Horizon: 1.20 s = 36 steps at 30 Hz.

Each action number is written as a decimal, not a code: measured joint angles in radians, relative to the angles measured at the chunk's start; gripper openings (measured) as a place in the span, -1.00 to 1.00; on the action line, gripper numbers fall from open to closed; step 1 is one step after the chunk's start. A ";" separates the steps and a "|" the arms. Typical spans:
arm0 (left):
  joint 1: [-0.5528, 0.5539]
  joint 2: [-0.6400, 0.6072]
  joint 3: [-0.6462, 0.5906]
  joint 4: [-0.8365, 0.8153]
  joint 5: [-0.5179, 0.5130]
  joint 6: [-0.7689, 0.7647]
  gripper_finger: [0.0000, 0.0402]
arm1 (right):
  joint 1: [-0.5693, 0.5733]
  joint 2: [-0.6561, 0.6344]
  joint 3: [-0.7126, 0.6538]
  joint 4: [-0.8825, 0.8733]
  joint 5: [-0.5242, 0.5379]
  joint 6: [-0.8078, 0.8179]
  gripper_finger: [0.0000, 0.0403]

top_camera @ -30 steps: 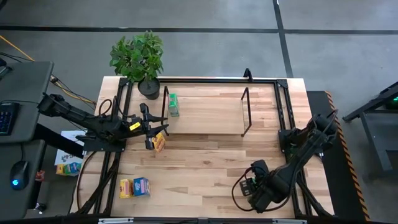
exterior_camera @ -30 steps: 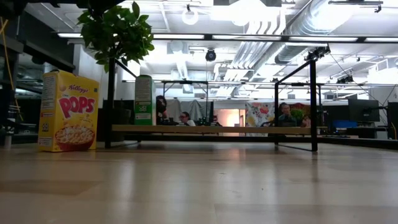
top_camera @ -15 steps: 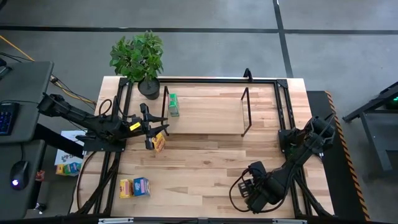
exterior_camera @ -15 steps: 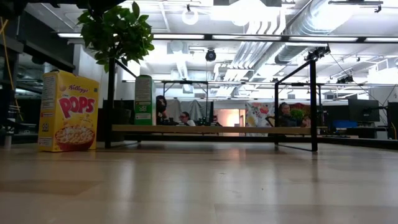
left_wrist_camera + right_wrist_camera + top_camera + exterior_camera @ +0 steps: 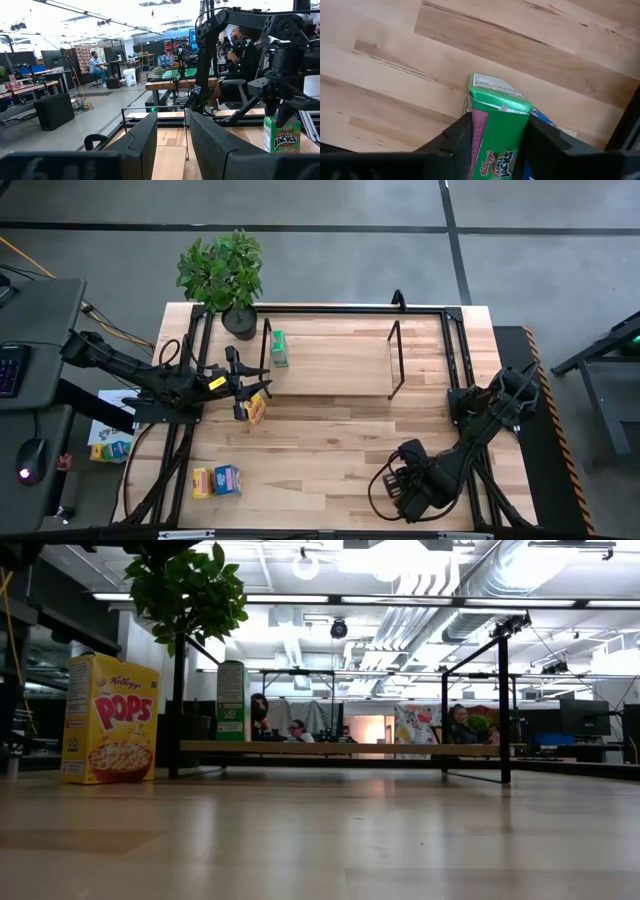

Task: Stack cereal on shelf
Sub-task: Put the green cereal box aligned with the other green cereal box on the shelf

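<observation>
A: Where's the cereal?

B: The green box (image 5: 502, 107) is well out from the shelf (image 5: 330, 355), by the desk's (image 5: 330, 440) front edge, off the shelf's right end. The right gripper (image 5: 500, 126) has its fingers (image 5: 462, 132) against both of its sides, so I read it as gripped. A blue box (image 5: 547, 120) sits just behind it, apparently touching.

A: So what could go wrong?

B: The lift might drag or topple the blue box if they rub. The hold also looks high on the carton, so it could swing or slip on the way over.

A: And at the shelf?

B: A second green box (image 5: 279, 348) stands at its left end. The rest of the board is open. Thin upright rods bound both ends, and a tilted carton could catch one.

A: What about the left gripper (image 5: 172, 120)?

B: It waits before the shelf's left end, fingers a narrow gap apart and holding nothing. A yellow box (image 5: 257, 410) stands just beside it. That side is crowded, so coming in at the shelf's middle looks safer.

A: Any other edges?

B: The frame (image 5: 448, 370) runs close past the shelf's right end, so a wide swing there risks a knock.
</observation>
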State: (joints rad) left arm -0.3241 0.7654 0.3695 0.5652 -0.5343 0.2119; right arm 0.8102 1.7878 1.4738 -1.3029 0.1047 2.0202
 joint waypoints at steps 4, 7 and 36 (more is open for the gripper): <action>0.000 0.000 0.000 0.000 0.000 0.000 -0.47 | -0.033 0.000 0.042 -0.003 0.031 -0.122 -0.30; 0.000 0.000 0.000 0.000 0.000 0.000 -0.47 | -0.069 0.000 0.127 -0.006 0.110 -0.278 -0.30; -0.092 -0.053 0.001 0.024 0.035 0.035 -0.47 | -0.919 0.143 0.536 0.165 0.210 -1.352 -0.29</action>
State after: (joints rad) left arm -0.4164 0.7120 0.3702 0.5888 -0.4988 0.2471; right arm -0.1093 1.9310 2.0098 -1.1379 0.3143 0.6679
